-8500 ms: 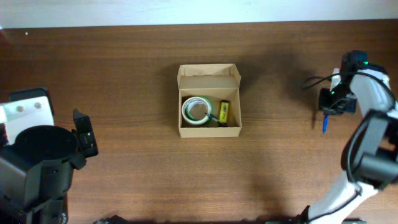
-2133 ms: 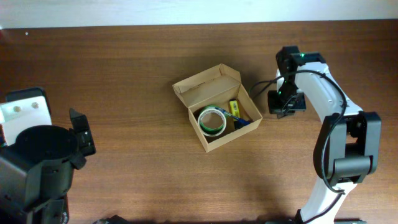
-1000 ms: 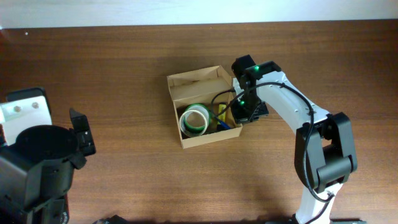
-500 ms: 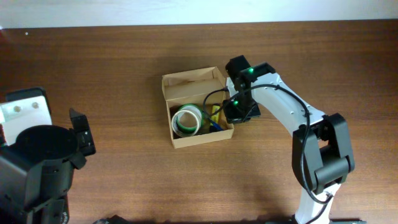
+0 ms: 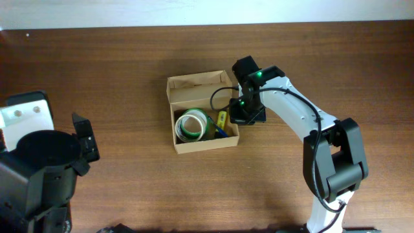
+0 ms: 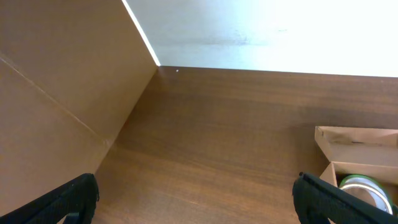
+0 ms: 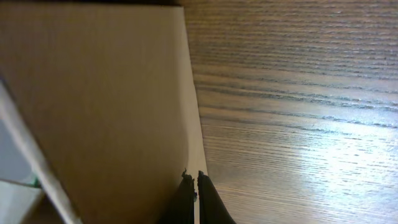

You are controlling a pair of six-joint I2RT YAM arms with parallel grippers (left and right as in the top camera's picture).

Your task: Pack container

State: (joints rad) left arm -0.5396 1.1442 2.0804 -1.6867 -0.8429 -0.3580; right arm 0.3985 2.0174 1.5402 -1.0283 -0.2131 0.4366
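Overhead view shows the right gripper (image 5: 244,114) set against the outside of the right wall of the container (image 5: 206,144), which sits near the middle of the brown wooden table (image 5: 129,65) with its flap lid standing open on the far side. From the right wrist camera, the two dark fingers (image 7: 184,202) are pressed together with only a hairline between them, their tips low against the outer face of the cardboard wall. They press on that face rather than grip it.

The left gripper (image 6: 196,186) is spread as wide as it goes, its fingertips at the two lower corners of the left wrist view. It holds nothing and hangs over bare wood, well apart from the box.

Inside the box lie a white and a green tape roll (image 5: 192,125) on the left, a small yellow object (image 5: 222,119) just beside them on the right, and a blue pen (image 5: 220,134). The cardboard is plain tan. Any print on the yellow object is too small to read.
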